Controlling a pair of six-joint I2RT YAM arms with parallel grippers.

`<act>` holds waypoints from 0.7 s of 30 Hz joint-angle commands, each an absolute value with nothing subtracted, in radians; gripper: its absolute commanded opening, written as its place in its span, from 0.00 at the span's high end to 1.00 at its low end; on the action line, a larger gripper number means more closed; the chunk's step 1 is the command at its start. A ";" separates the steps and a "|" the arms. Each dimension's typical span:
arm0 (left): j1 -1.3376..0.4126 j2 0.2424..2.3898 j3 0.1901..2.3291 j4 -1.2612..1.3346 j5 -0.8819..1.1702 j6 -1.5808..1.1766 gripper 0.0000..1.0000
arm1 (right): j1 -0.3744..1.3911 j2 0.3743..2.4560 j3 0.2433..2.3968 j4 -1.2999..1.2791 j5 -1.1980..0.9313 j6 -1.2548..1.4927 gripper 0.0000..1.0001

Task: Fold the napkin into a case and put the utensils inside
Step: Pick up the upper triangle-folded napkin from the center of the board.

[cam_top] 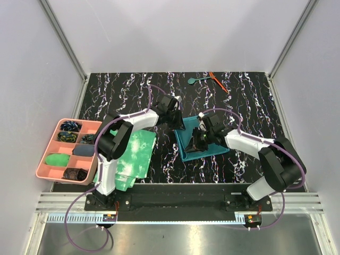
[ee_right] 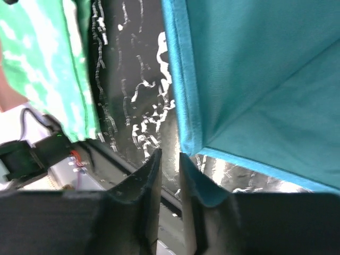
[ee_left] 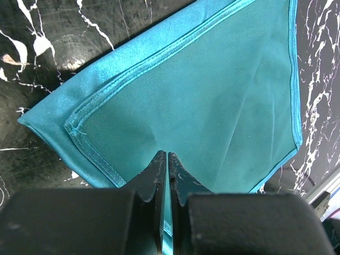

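Left end effector (ee_left: 168,155) is shut over napkin (ee_left: 212,95), which spreads ahead.

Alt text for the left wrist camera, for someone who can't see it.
The left gripper, shut, is over a dark teal napkin. The cloth is folded over itself, stitched hem showing, on a black marbled table.

A robotics lab cell: white panel walls (cam_top: 175,32) and aluminium framing (cam_top: 64,40) enclose a marbled table (cam_top: 127,90), arms (cam_top: 139,121) bolted at bottom.
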State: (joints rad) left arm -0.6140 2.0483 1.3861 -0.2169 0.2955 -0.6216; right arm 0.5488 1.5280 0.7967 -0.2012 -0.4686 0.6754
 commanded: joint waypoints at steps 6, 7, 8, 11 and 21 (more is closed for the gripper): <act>-0.528 1.875 1.364 -0.215 0.252 -0.666 0.70 | 0.591 1.548 0.929 -0.371 -0.259 0.482 0.55; -0.516 1.862 1.356 -0.221 0.247 -0.698 0.66 | 0.604 1.552 0.952 -0.379 -0.235 0.476 0.51; -0.502 1.836 1.335 -0.221 0.247 -0.712 0.64 | 0.612 1.569 0.966 -0.397 -0.221 0.460 0.49; -0.460 1.841 1.342 -0.230 0.253 -0.735 0.54 | 0.647 1.612 1.025 -0.435 -0.183 0.443 0.45; -0.465 2.011 1.508 -0.399 0.201 -0.701 0.55 | 0.670 1.666 1.152 -0.518 -0.074 0.451 0.35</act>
